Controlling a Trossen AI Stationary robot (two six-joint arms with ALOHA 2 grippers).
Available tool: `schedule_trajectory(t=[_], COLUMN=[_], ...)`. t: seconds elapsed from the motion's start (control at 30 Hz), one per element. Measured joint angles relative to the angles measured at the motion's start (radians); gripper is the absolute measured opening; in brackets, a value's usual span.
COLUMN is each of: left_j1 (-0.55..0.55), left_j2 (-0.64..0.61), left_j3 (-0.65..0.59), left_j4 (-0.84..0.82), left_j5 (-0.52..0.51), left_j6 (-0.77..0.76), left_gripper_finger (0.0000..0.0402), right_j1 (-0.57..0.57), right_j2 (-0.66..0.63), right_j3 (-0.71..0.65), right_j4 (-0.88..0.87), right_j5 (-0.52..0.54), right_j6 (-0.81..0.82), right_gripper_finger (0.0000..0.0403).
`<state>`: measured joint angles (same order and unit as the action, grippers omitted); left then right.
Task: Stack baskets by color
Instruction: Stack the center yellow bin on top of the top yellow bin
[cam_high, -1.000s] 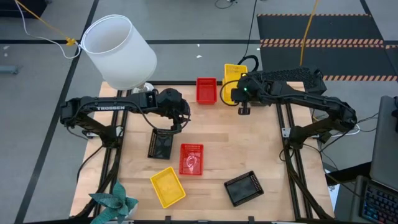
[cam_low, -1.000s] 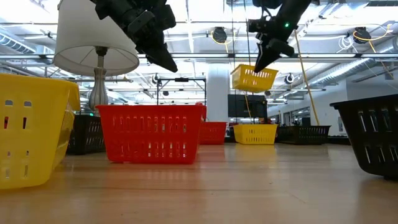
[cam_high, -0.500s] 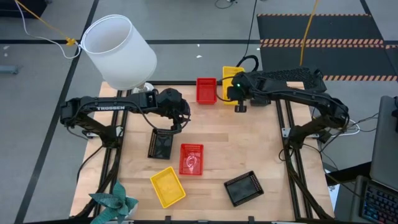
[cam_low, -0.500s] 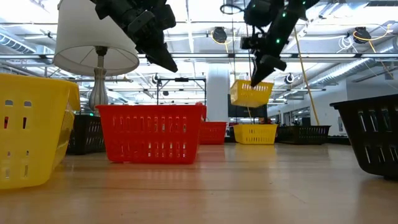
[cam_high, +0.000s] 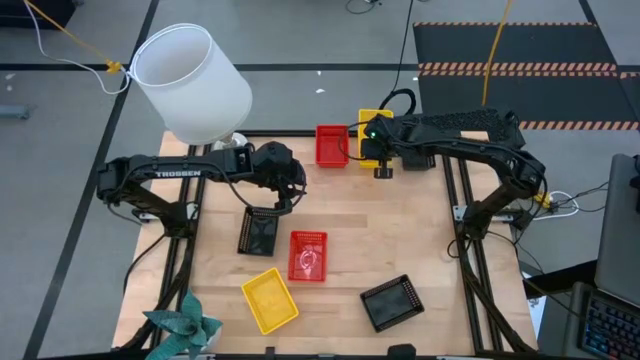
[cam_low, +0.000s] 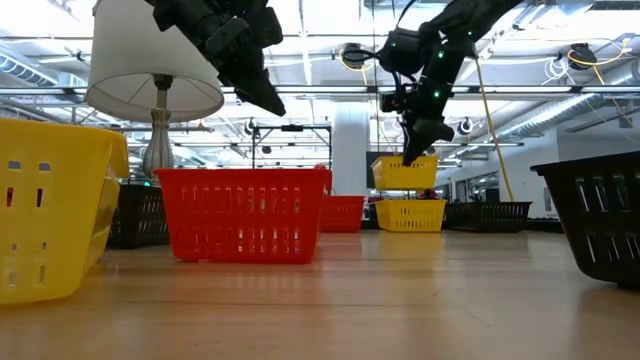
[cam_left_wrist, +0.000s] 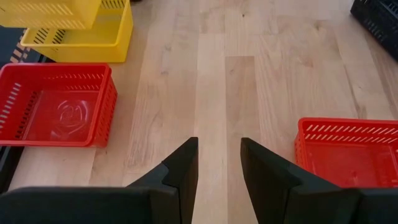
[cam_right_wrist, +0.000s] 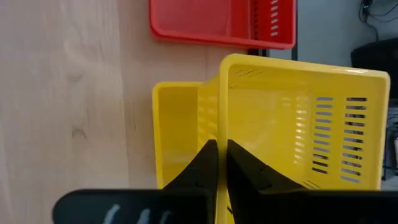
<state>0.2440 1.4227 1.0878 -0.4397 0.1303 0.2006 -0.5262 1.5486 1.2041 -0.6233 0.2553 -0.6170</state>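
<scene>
Overhead, a white lampshade (cam_high: 192, 82) looms at 11 o'clock of the wooden table (cam_high: 420, 225). At 1 o'clock the right gripper (cam_high: 380, 165), pressed together on a wall of a lifted yellow basket (cam_low: 406, 172), holds it above another yellow basket (cam_low: 410, 214), beside a red basket (cam_high: 331, 145). Near centre, the left gripper (cam_left_wrist: 219, 163) hovers spread and empty, with black (cam_high: 259, 231), red (cam_high: 307, 255), yellow (cam_high: 269, 299) and black (cam_high: 390, 302) baskets from 7 to 5 o'clock.
</scene>
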Motion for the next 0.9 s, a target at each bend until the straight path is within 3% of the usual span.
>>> schedule_trajectory(t=[0.17, 0.57, 0.9], left_j1=[0.000, 0.000, 0.000], left_j2=[0.000, 0.000, 0.000], left_j3=[0.000, 0.000, 0.000], left_j4=[0.000, -0.001, -0.001], left_j5=[0.000, 0.000, 0.000], left_j6=[0.002, 0.001, 0.003], left_gripper_finger=[0.0122, 0.0122, 0.0122], right_j1=[-0.016, -0.017, -0.034], right_j2=[-0.001, 0.000, 0.000], right_j3=[-0.012, -0.120, -0.126], right_j4=[0.024, 0.132, 0.142], right_j5=[-0.055, -0.050, -0.051], right_j6=[0.023, -0.019, -0.027], right_gripper_finger=[0.0011, 0.0011, 0.0011])
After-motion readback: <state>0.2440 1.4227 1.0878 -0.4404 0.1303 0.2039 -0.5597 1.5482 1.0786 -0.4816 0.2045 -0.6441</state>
